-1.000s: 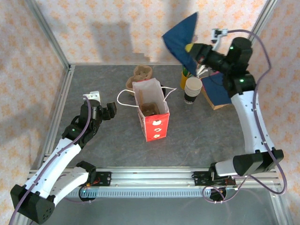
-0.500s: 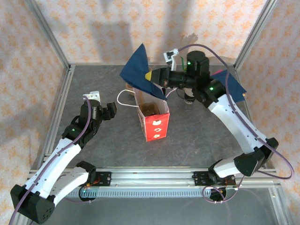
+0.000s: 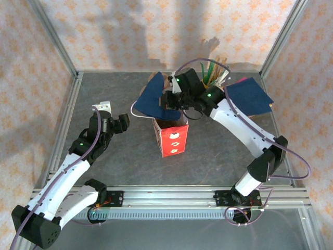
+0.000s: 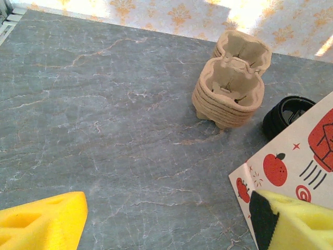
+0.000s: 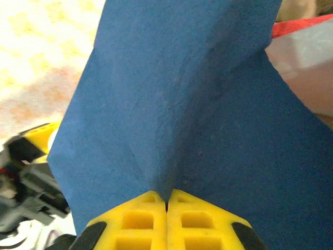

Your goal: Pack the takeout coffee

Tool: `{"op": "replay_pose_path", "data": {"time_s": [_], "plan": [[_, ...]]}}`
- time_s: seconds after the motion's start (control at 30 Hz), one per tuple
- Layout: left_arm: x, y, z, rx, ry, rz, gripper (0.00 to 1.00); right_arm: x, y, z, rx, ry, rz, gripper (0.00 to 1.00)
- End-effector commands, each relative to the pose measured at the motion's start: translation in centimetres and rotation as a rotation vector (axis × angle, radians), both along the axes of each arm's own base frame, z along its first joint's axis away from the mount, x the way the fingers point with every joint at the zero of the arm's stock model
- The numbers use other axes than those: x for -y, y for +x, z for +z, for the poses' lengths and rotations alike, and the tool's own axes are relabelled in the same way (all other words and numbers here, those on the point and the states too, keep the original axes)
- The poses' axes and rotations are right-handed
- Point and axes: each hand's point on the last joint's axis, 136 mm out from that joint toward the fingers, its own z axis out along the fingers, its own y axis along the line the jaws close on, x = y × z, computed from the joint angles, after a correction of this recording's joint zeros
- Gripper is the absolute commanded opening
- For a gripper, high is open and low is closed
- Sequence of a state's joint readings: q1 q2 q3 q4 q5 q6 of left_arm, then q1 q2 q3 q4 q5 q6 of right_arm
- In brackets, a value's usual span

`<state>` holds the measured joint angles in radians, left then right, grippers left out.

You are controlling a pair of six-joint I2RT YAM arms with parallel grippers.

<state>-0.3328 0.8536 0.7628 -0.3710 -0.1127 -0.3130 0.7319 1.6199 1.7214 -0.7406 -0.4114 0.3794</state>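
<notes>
Right gripper (image 3: 167, 100) has swung from the back-right corner to just above the red paper bag (image 3: 171, 140), jaws pinched shut on a blue napkin (image 5: 177, 104). Left gripper (image 4: 166, 224) gapes empty, bag at its right. Takeout coffee: hidden, cannot place it. Likely step: napkin into bag; next, lower and release inside mouth.
</notes>
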Motion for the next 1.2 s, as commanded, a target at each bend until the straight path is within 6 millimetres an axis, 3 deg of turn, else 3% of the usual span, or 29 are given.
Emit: {"op": "replay_pose_path", "data": {"time_s": [0.0, 0.5, 1.17], "plan": [[-0.3, 0.1, -0.4, -0.009, 0.006, 0.016, 0.84, 1.7, 0.4, -0.9, 0.045, -0.160, -0.055, 0.00], [-0.3, 0.2, -0.5, -0.014, 0.005, 0.014, 0.84, 3.1, -0.3, -5.8, -0.038, -0.416, -0.069, 0.00], [-0.4, 0.2, -0.8, -0.027, 0.010, 0.021, 0.84, 3.7, 0.1, -5.8, -0.030, -0.552, -0.038, 0.00]]}}
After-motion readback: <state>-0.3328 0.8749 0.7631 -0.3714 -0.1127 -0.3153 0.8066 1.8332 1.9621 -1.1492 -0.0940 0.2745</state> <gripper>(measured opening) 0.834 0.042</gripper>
